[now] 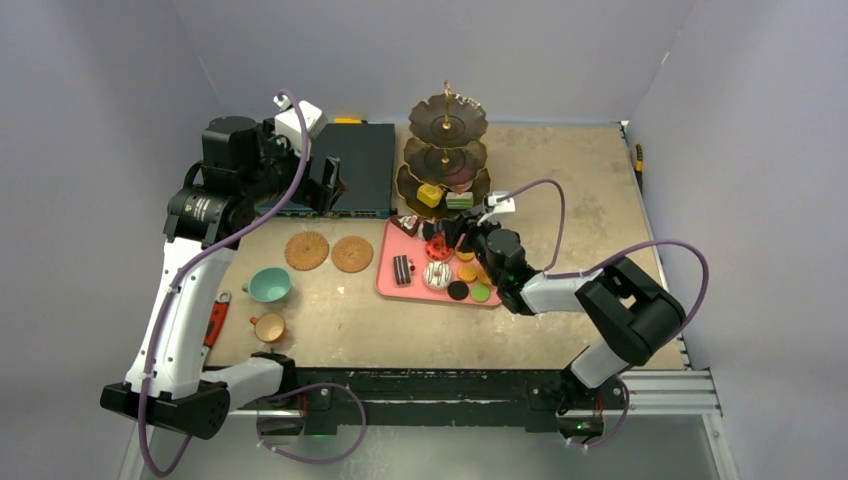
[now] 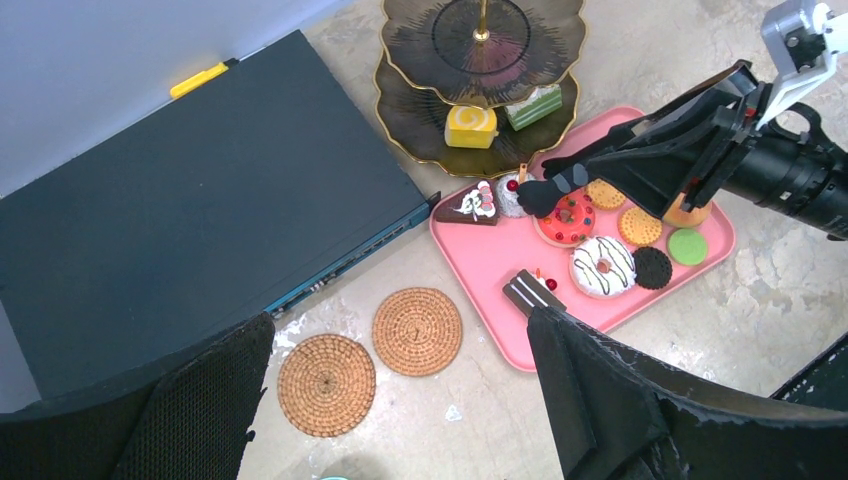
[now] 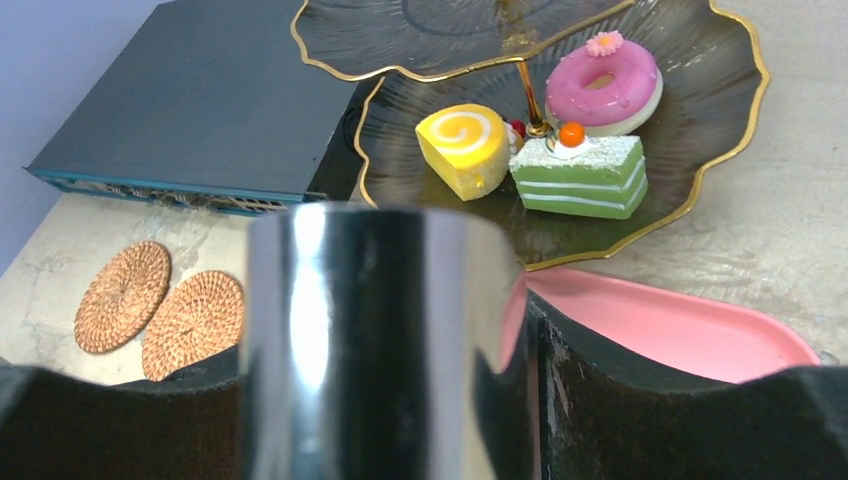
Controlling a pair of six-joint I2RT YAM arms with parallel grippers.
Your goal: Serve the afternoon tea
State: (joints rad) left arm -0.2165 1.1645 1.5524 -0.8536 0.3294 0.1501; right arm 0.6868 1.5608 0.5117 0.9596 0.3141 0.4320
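Observation:
The dark three-tier stand (image 1: 447, 150) holds a yellow roll (image 3: 465, 148), a green cake (image 3: 580, 175) and a pink donut (image 3: 605, 80) on its bottom tier. More toy cakes and macarons lie on the pink tray (image 2: 480, 250), among them a red tart (image 2: 567, 218) and a white donut (image 2: 603, 267). My right gripper (image 1: 462, 235) is shut on the black tongs (image 2: 600, 165), whose tips hang just beside the red tart. My left gripper (image 2: 400, 330) hovers open, high above two woven coasters (image 1: 307, 251). A teal cup (image 1: 269, 285) and a tan cup (image 1: 269, 327) stand near the left arm.
A flat dark blue box (image 1: 355, 165) lies at the back left, next to the stand. A red-handled tool (image 1: 216, 320) lies by the left arm. Grey walls close in the table on three sides.

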